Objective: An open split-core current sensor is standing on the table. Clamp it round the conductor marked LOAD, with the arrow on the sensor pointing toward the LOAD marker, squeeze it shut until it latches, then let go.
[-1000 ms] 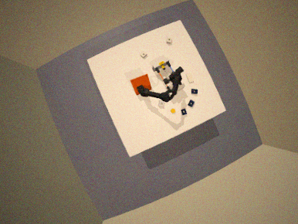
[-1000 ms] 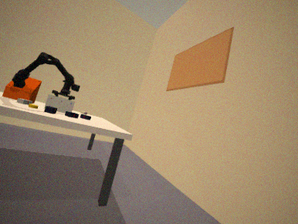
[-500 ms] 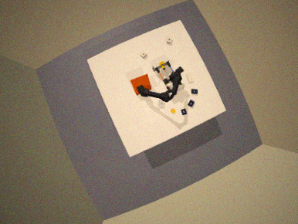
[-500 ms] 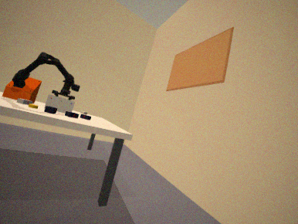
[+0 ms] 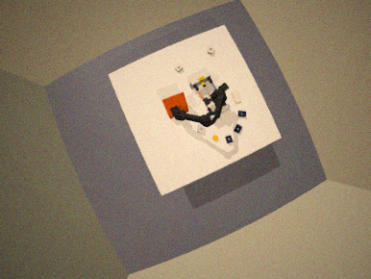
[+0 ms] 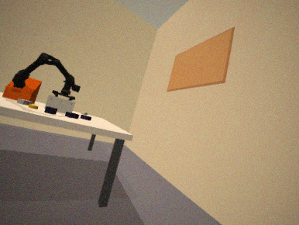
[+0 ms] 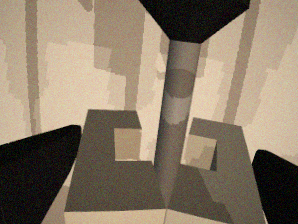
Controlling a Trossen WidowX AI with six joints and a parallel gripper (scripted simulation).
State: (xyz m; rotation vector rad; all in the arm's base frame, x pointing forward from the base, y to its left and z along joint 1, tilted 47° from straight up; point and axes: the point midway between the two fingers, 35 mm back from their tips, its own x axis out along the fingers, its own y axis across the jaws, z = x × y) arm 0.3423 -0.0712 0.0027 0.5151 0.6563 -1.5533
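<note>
The grey split-core sensor [image 7: 115, 185] stands round a grey conductor [image 7: 177, 105] in the wrist view. Its two halves meet at a seam on the near side; a gap shows between their far arms, with the conductor in it. I cannot tell whether it is latched. My gripper [image 7: 168, 147] [image 6: 64, 94] is open, one black finger on each side of the sensor, with a narrow gap beside the right half. The left finger is very close to the left half. The LOAD marker and the sensor's arrow cannot be made out.
A pale fixture [image 6: 61, 104] stands under the gripper. The arm's base is at an orange box [image 5: 175, 102] [image 6: 21, 90]. Dark blue blocks [image 5: 241, 114] [image 6: 50, 110], a yellow disc [image 5: 215, 138] [image 6: 33, 106] and small white pieces [image 5: 179, 69] lie around on the table [image 5: 163, 164].
</note>
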